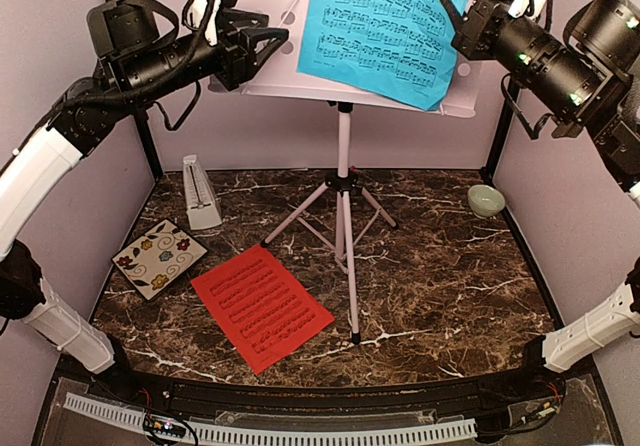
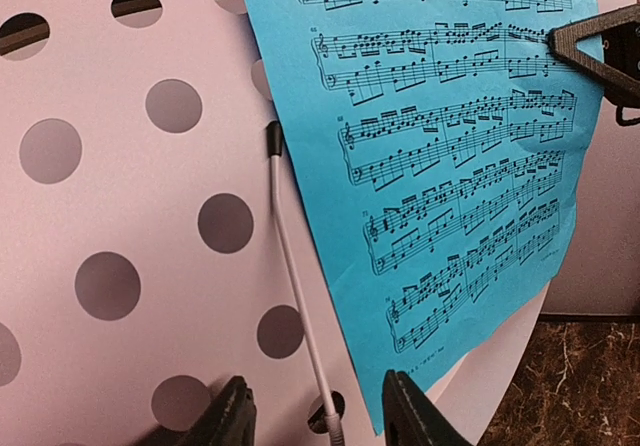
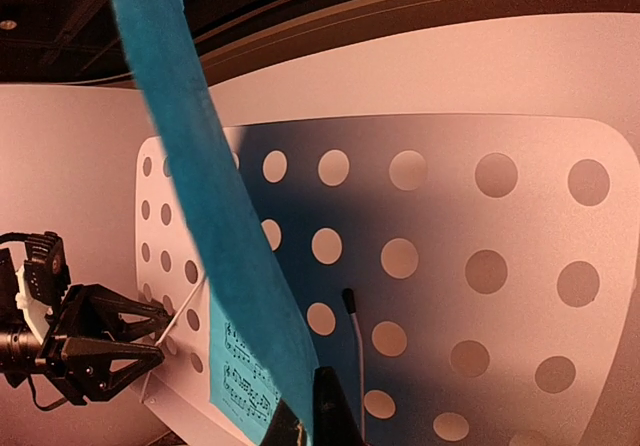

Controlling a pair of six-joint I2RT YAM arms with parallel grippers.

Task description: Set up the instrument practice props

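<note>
Blue sheet [image 1: 385, 21] is leaning askew on the plate of the white perforated music stand [image 1: 343, 156], and its right edge is sitting in the right pincer [image 1: 452, 6]. In the right wrist view the paper is running edge-on down into that pincer's fingers [image 3: 330, 406]; they're pinching it, closed down to about the paper's thickness. The left pincer [image 1: 268, 44] is hovering at the plate's lower left edge, just beside the sheet's lower left corner. Its fingers [image 2: 235, 411] are standing well apart and gripping nothing, w/ the stand's thin wire page-holder [image 2: 295, 286] running down betw. them. Can't tell if either finger is touching the plate.

The stand's tripod is standing mid-desk, toward the back edge, on the dark marble desk [image 1: 450, 286]. The red-orange sheet [image 1: 262, 308] is lying flat near the front edge, left of centre, just beside the front tripod leg. The pale grey pyramid metronome [image 1: 200, 194] is standing upright by the back left corner.

Holders: the stand's plate is carrying 1 sheet, the blue one. The green bowl [image 1: 486, 200] is sitting near the back right corner, its inside showing plain pale green. The floral coaster [image 1: 160, 258] is lying along the left edge w/ its top bare, apart from the red-orange sheet.

Count: 2 sheets (1 blue, 1 red-orange), 1 stand, 1 metronome, 1 bowl, 1 coaster, 2 pincers.
</note>
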